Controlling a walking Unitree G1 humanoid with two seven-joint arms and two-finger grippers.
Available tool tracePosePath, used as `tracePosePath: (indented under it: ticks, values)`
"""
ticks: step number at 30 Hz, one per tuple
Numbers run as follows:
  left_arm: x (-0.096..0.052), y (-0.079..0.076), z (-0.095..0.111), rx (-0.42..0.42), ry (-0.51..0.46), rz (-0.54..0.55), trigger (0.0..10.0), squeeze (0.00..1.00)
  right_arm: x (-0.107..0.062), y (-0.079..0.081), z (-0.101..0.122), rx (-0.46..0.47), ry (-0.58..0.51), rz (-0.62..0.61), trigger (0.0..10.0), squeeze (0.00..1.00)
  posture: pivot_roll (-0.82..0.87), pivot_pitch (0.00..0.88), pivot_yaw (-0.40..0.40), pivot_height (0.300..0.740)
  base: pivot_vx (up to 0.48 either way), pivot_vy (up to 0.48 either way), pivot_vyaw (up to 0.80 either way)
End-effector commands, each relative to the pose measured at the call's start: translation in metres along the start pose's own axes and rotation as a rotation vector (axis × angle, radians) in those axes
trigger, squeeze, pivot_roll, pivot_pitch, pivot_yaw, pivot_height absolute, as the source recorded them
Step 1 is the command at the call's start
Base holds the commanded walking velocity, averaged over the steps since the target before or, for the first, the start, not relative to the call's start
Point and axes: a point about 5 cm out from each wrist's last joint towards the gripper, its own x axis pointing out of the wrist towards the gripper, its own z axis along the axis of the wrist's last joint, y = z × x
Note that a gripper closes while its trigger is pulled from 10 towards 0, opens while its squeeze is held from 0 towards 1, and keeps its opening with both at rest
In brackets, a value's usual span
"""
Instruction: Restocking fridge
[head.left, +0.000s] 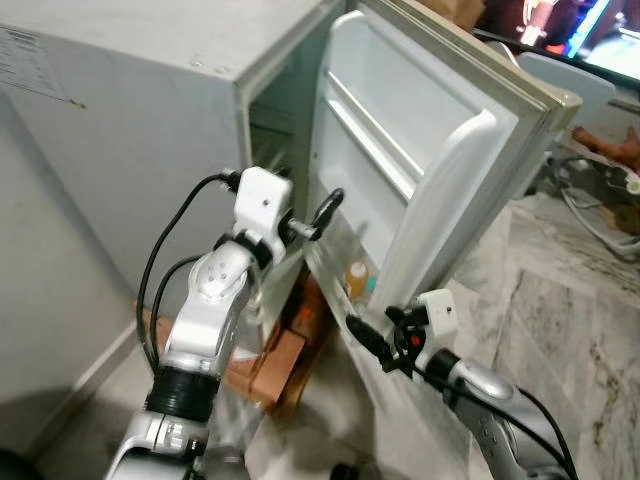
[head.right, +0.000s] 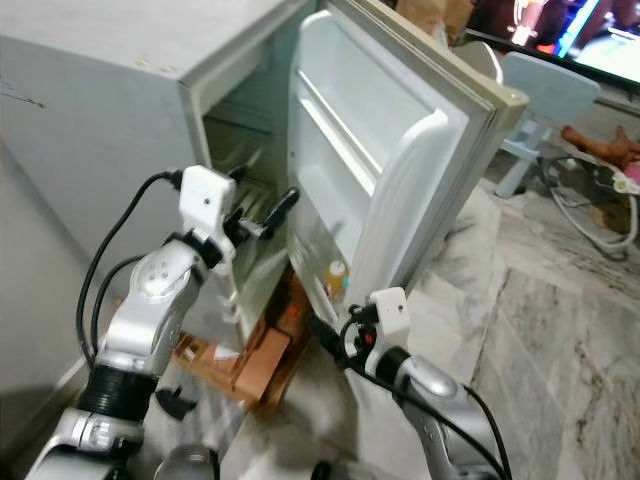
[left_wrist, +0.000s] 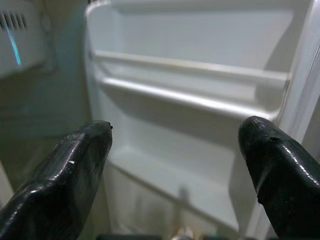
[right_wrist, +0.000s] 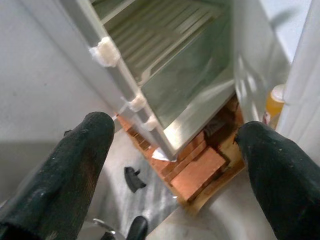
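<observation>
Both our grippers, left and right, hang spread and empty before the open fridge door; we judge restocking unstarted, needing an item fetched.

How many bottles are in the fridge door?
1 that I can see: an orange bottle standing low in the open fridge door, on its bottom shelf. Something teal sits beside it, too hidden to tell.

Bricks, television, cables
</observation>
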Motion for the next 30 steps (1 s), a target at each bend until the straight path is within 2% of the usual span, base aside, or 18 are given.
tracePosePath:
  ticks: [1, 4, 15, 18, 23, 26, 28, 30]
  values:
    - [0.002, -0.007, 0.006, 0.003, -0.026, -0.014, 10.0, 0.00, -0.004, -0.002, 0.003, -0.003, -0.006, -0.008, 10.0, 0.00, 0.11, 0.033, -0.074, 0.740, 0.300, -0.371, -0.80]
    - [0.000, -0.013, 0.004, 0.014, -0.017, -0.035, 10.0, 0.00, -0.003, -0.002, 0.004, -0.005, -0.014, -0.006, 10.0, 0.00, 0.11, 0.032, -0.072, 0.740, 0.305, -0.369, -0.78]
    - [-0.001, -0.018, -0.001, 0.030, 0.010, -0.052, 10.0, 0.00, -0.004, 0.002, 0.008, 0.006, -0.032, -0.006, 10.0, 0.00, 0.11, 0.026, -0.062, 0.740, 0.356, -0.316, 0.00]
    - [0.002, -0.021, -0.010, 0.057, 0.063, -0.061, 10.0, 0.00, -0.003, 0.003, 0.010, 0.005, -0.037, -0.005, 10.0, 0.00, 0.11, 0.024, -0.063, 0.740, 0.400, -0.261, 0.00]
    - [0.006, -0.020, -0.017, 0.045, 0.092, -0.060, 10.0, 0.00, -0.003, 0.004, 0.011, 0.002, -0.044, -0.004, 10.0, 0.00, 0.11, 0.020, -0.062, 0.740, 0.410, -0.103, 0.00]
    - [0.013, -0.018, -0.019, 0.061, 0.113, -0.061, 10.0, 0.00, -0.003, 0.004, 0.011, -0.002, -0.048, -0.006, 10.0, 0.00, 0.11, 0.014, -0.060, 0.740, 0.425, 0.000, 0.00]
    - [0.029, -0.018, -0.015, 0.088, 0.116, -0.080, 10.0, 0.00, -0.003, 0.004, 0.012, -0.010, -0.051, -0.008, 10.0, 0.00, 0.11, 0.007, -0.056, 0.740, 0.429, 0.000, 0.00]
    - [0.034, -0.019, -0.013, 0.097, 0.115, -0.087, 10.0, 0.00, -0.003, 0.005, 0.012, -0.013, -0.052, -0.009, 10.0, 0.00, 0.11, 0.007, -0.056, 0.740, 0.431, 0.000, 0.00]
